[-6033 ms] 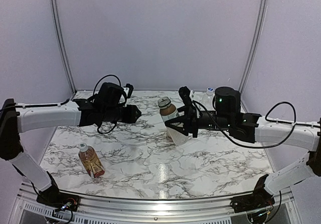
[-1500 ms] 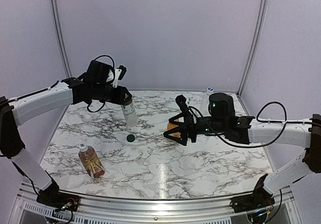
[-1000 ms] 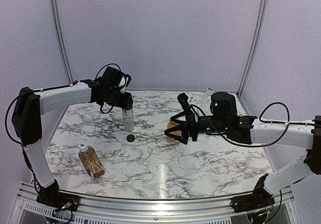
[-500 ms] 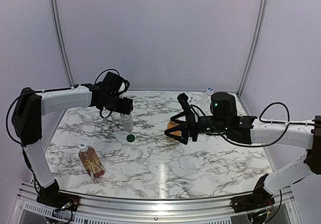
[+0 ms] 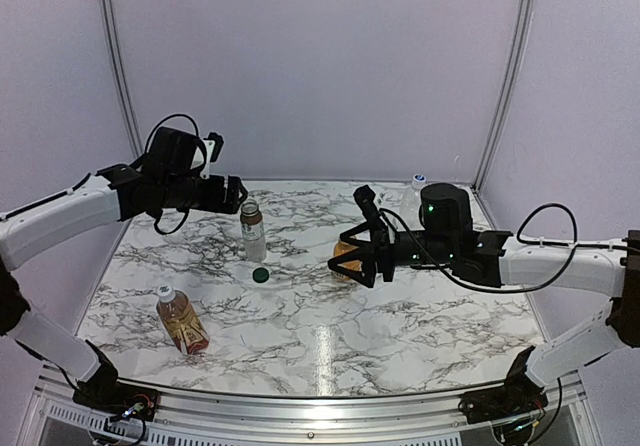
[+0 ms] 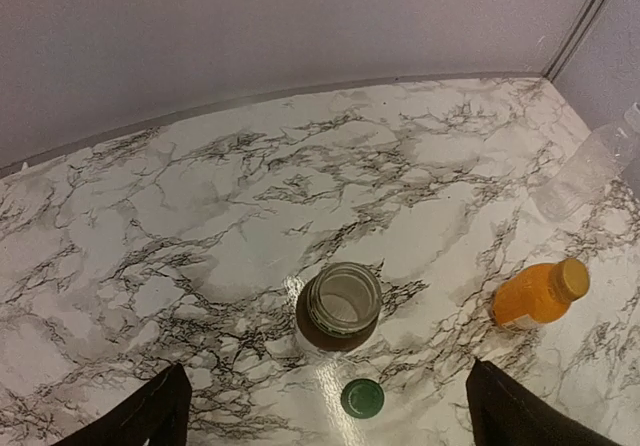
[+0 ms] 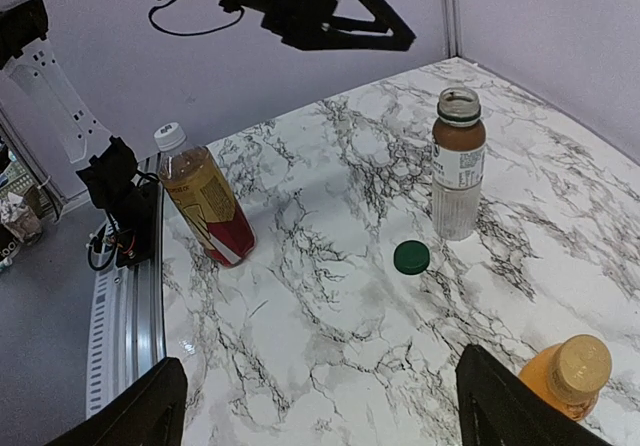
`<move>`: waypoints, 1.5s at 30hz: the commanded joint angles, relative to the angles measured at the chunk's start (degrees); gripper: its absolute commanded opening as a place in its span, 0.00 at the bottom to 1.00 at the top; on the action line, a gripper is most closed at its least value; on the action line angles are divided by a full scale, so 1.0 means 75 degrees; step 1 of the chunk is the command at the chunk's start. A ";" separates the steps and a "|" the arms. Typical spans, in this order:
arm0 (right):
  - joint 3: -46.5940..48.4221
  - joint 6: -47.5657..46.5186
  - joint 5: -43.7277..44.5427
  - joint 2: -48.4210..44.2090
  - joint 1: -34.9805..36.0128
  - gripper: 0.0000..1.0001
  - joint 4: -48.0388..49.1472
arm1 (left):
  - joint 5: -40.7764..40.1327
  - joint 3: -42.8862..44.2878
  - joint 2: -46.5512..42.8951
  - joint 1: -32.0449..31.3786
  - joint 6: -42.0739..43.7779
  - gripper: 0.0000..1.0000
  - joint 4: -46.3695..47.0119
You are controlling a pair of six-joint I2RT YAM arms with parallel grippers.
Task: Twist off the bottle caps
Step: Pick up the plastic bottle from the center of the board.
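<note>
The short bottle (image 5: 253, 232) with the white label stands upright and uncapped at the back left, its open mouth (image 6: 343, 301) facing up. Its dark green cap (image 5: 261, 275) lies flat on the marble just in front of it. My left gripper (image 5: 236, 194) hangs open above and left of that bottle, holding nothing. The orange juice bottle (image 5: 344, 255) with its gold cap (image 7: 583, 359) stands mid-table, and my open, empty right gripper (image 5: 354, 248) hovers at it. The tea bottle (image 5: 182, 320) with a white cap (image 7: 169, 135) stands at front left. The tall clear bottle (image 5: 411, 198) stands at the back right.
The marble table (image 5: 300, 336) ends at a metal rail along the near edge (image 5: 300, 406). Lilac walls close in the back and both sides. The right arm's cable (image 5: 545, 216) loops above the table's right side.
My left gripper has opened, let go of the short bottle and drawn back up and to the left. The bottle stays standing. The right arm has not moved.
</note>
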 commanded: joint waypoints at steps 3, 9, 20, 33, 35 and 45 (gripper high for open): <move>0.0062 0.0104 0.0056 0.0045 -0.0030 0.87 -0.0022 | 0.0662 -0.0892 -0.1730 0.0037 -0.0950 0.99 -0.0570; 0.0204 0.0370 0.0140 0.0246 -0.0035 0.87 -0.0110 | 0.0944 -0.1029 -0.2740 0.0037 -0.1265 0.99 -0.2532; 0.0228 0.0896 0.0327 0.0304 0.0114 0.87 -0.0009 | 0.0872 -0.1565 -0.4612 0.0013 -0.2174 0.92 -0.5238; -0.0061 0.1110 0.0989 0.0189 0.0810 0.86 0.0013 | 0.1637 -0.2323 -0.4916 -0.0170 -0.1806 0.72 -0.5447; -0.0127 0.1140 0.1058 0.0156 0.0860 0.86 0.0032 | 0.1796 -0.2371 -0.4888 -0.0184 -0.1716 0.69 -0.5454; -0.0416 0.1319 0.1273 0.0023 0.0960 0.86 0.0200 | 0.2098 -0.2371 -0.4603 -0.0323 -0.1455 0.53 -0.5446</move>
